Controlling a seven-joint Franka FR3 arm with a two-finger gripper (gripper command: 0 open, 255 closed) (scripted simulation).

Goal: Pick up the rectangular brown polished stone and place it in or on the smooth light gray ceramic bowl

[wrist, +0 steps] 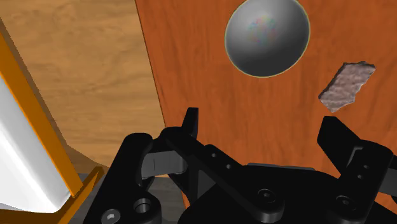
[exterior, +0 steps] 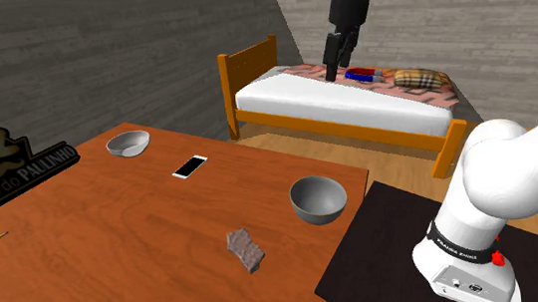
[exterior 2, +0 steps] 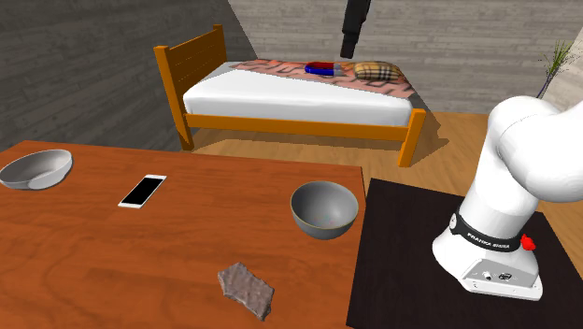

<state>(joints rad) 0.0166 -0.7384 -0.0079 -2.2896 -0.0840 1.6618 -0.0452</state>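
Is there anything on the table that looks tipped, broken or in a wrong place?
Nothing is spilled or broken. Two small oddities: the pale bowl, at the second exterior view's left, seems to lean on its side, and the stone has ragged edges and lies askew to the table's edge.

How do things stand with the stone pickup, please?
Gripper high up, jaws open, empty. Brownish stone flat on wooden table, untouched. Grey bowl beside it, not touching.

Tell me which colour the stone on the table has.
Mottled greyish brown stone; the second exterior view shows it best.
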